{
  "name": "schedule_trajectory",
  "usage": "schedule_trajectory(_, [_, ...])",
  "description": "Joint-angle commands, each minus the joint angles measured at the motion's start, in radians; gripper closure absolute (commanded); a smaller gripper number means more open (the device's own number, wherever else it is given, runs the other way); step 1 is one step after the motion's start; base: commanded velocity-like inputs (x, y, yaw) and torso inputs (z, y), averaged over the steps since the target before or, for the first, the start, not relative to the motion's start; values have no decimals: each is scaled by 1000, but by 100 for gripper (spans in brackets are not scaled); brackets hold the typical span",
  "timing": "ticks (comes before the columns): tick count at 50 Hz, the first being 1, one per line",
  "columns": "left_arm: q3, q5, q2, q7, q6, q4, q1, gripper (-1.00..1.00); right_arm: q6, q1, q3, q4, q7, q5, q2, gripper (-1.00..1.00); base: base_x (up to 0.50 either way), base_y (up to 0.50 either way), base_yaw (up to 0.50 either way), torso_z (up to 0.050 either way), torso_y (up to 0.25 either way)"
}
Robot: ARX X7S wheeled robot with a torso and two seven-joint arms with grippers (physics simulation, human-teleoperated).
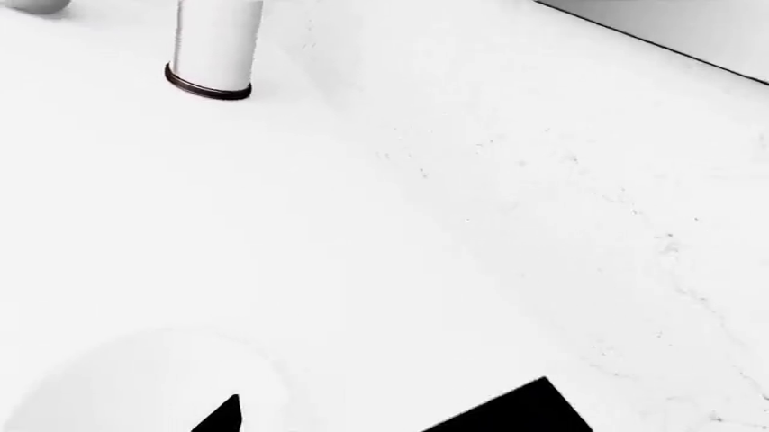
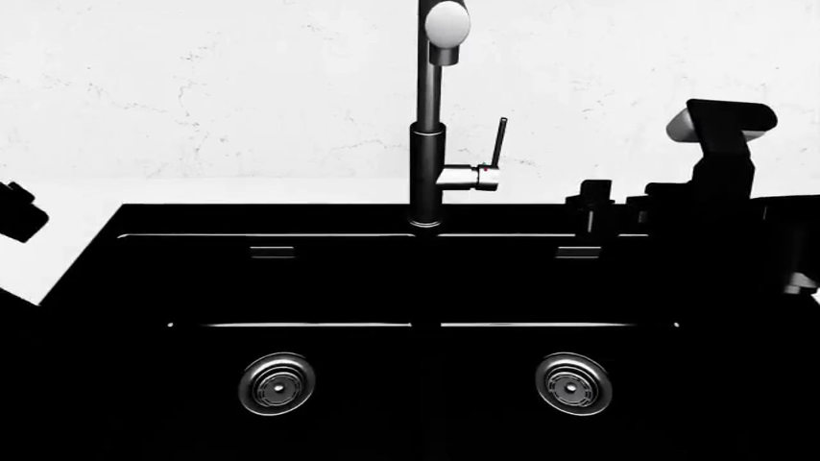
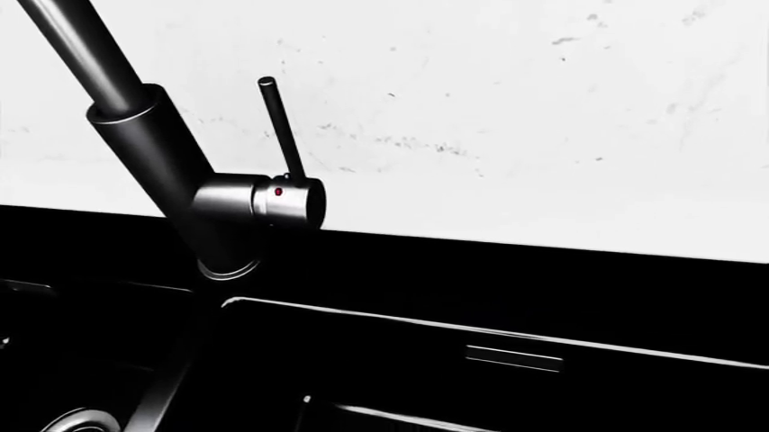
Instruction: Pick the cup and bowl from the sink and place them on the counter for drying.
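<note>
The black double-basin sink [image 2: 410, 288] shows no cup or bowl in the head view; only its two steel drains [image 2: 277, 383] show. In the left wrist view the white cup [image 1: 216, 45] stands upright on the white counter [image 1: 481, 225]. The white bowl [image 1: 132, 387] shows faintly on the counter close to the camera. My left gripper [image 1: 373, 418] is open above the counter, with one black fingertip [image 1: 226, 418] over the bowl's edge. My right arm [image 2: 717, 182] hangs over the sink's right back corner; its jaws are lost against the black.
The tall dark faucet [image 2: 429, 144] with its side lever [image 2: 494, 154] stands behind the divider and shows close in the right wrist view [image 3: 168, 171]. A white marbled wall [image 2: 192, 96] rises behind. The counter's back edge [image 1: 661, 45] runs beyond the cup.
</note>
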Motion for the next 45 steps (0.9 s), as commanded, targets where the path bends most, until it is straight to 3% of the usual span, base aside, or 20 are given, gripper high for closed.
schedule_trajectory(1, [123, -57, -34, 121, -80, -50, -55, -100, -2, -5, 4, -9, 8, 10, 2, -100, 0, 0, 0, 0, 0])
schedule_trajectory(12, [183, -120, -63, 253, -113, -66, -83, -100, -12, -19, 4, -14, 4, 12, 8, -100, 0, 0, 0, 0, 0])
schedule_trajectory(18, [289, -92, -102, 362, -121, -64, -118, -100, -12, -24, 9, -20, 10, 21, 11, -100, 0, 0, 0, 0, 0])
schedule_trajectory(24, [429, -31, -174, 482, -130, -38, -170, -100, -20, -37, 25, -40, 25, 37, 9, -100, 0, 0, 0, 0, 0])
schedule_trajectory(30, [667, 71, -240, 683, -115, -21, -246, -100, -38, -57, 31, -61, 27, 42, 4, -100, 0, 0, 0, 0, 0])
schedule_trajectory(35, [671, 62, -234, 723, -90, -40, -239, -100, -61, -74, 33, -71, 20, 36, 5, -100, 0, 0, 0, 0, 0])
schedule_trajectory(37, [648, 44, -233, 795, -17, -29, -207, -100, -89, -85, 33, -90, -3, 23, 10, -100, 0, 0, 0, 0, 0])
schedule_trajectory(45, [621, -4, -231, 807, -34, -60, -206, -100, -143, -117, 6, -152, -9, -35, 23, -100, 0, 0, 0, 0, 0])
